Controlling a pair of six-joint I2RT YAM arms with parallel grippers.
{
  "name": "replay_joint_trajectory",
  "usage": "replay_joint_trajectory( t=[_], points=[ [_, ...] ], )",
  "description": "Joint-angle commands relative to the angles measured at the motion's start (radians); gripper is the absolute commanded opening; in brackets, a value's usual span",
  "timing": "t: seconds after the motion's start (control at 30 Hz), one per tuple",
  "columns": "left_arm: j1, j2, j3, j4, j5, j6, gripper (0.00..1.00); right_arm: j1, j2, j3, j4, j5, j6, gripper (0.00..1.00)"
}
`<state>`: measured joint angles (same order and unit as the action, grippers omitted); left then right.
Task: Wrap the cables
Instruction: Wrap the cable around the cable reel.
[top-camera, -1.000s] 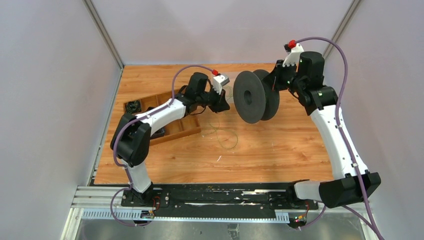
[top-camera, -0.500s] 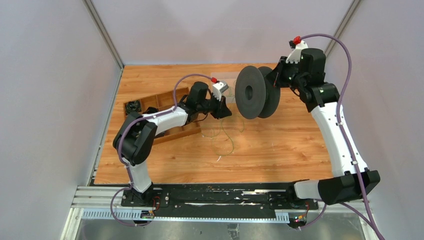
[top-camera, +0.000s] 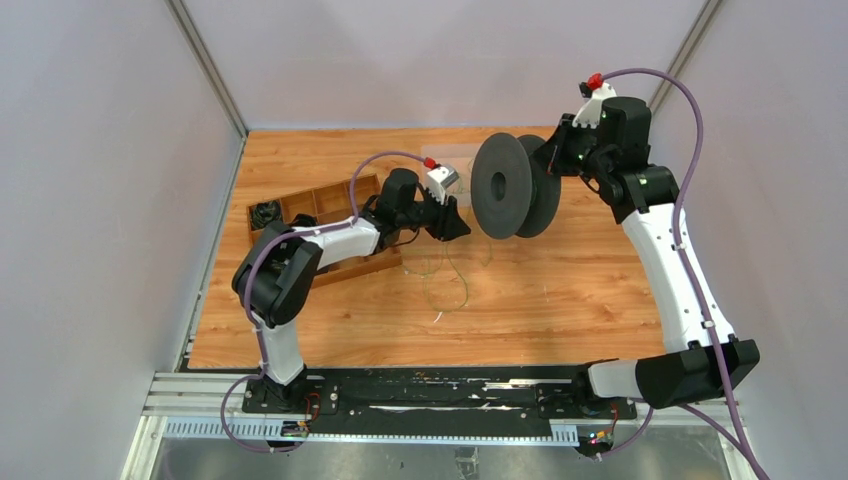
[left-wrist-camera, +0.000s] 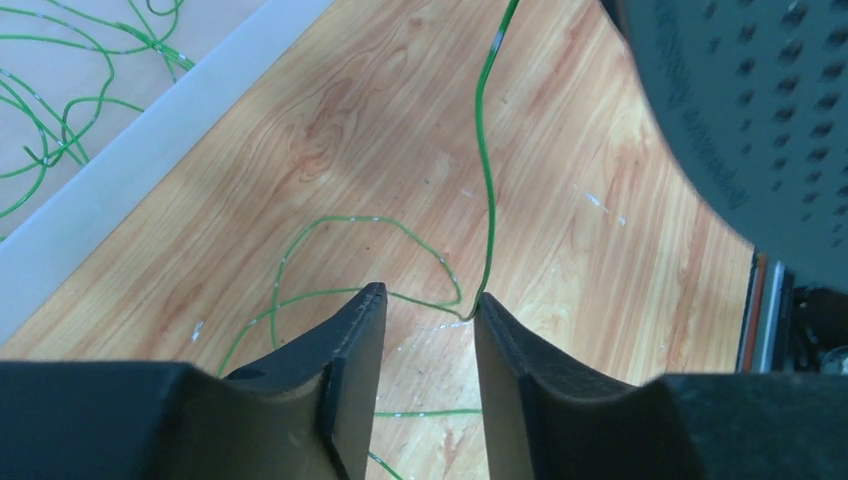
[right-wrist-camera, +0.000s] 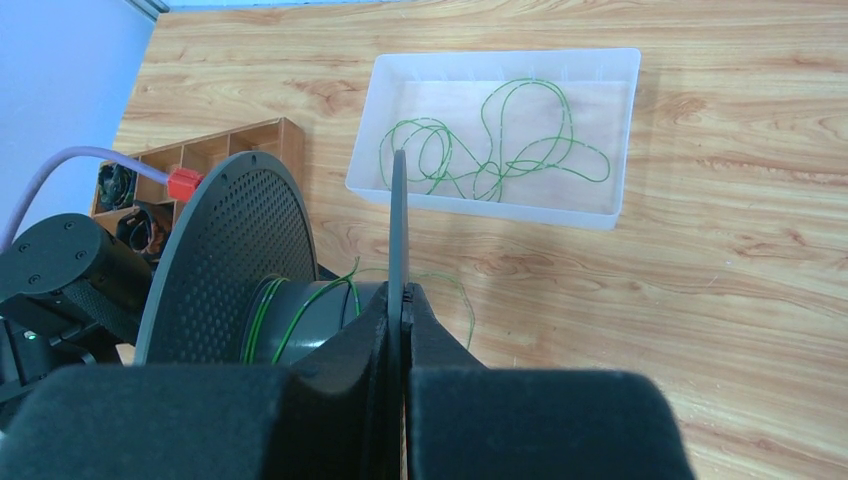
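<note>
A thin green cable runs from the table up toward the black spool and brushes the tip of my left gripper's right finger. My left gripper is open, nothing clamped between its jaws; it hovers just left of the spool. More loops of cable lie on the table below. My right gripper is shut on the spool's thin flange and holds the spool on edge above the table. A few green turns lie round the hub.
A white tray holds more tangled green cables; its rim also shows in the left wrist view. A wooden compartment box with black cord bundles stands under the left arm.
The left gripper has opened and let the green cable slip from its jaws, shifting slightly right. The right arm moved the spool a little toward the back, then held still.
</note>
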<state>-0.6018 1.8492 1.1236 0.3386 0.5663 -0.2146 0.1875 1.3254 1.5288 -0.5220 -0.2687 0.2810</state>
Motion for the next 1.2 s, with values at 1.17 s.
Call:
replay_joint_trajectory(
  t=[1.17],
  points=[
    [-0.119, 0.307, -0.106, 0.755, 0.024, -0.202, 0.75, -0.065, 0.016, -0.003, 0.062, -0.081, 0.055, 0.01]
  ],
)
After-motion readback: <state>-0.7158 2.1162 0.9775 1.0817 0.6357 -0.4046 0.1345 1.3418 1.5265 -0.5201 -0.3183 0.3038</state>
